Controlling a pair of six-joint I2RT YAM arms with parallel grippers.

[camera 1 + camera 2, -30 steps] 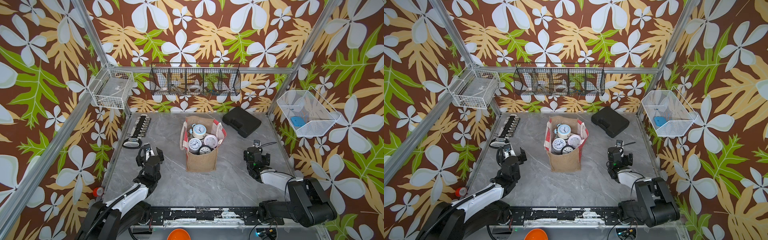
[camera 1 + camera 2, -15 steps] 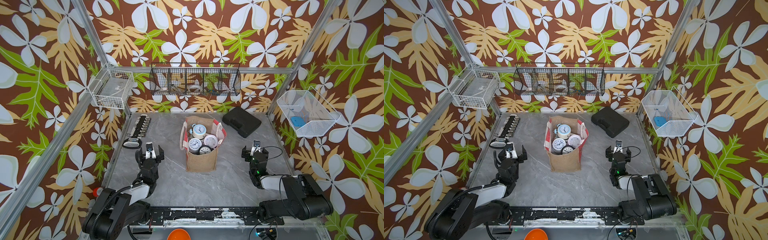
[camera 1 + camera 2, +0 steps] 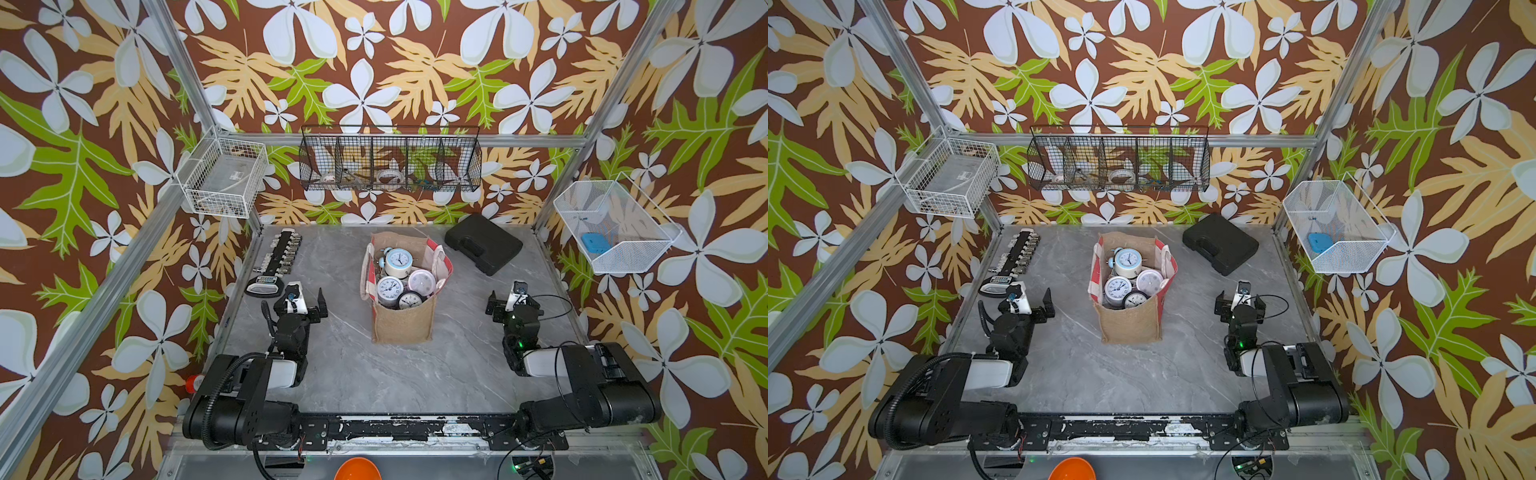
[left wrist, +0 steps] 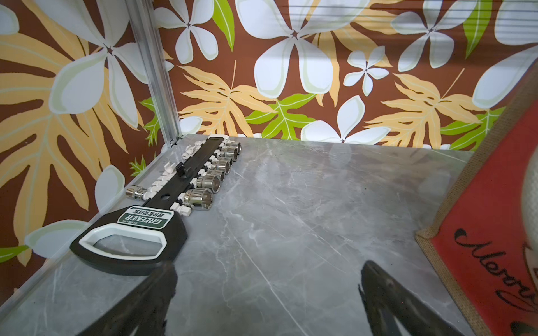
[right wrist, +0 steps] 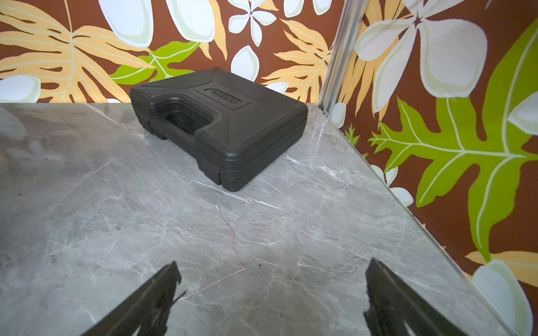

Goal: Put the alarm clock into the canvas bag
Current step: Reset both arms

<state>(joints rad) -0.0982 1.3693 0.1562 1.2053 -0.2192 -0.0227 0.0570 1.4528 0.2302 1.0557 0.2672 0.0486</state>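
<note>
Canvas bag (image 3: 401,328) upright on counter (image 3: 353,374), alarm clocks (image 3: 398,262) piled inside, left tool (image 4: 269,267) and right tool (image 5: 273,263) each spread wide apart, empty, flanking bag.

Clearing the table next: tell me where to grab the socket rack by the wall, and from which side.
Probably best: grip the loop handle of the socket rack, coming from above with one finger through the opening. The rack lies flat with its handle end nearest the open left gripper, and sockets crowd the bar's edges, leaving no clean grip there.
</note>
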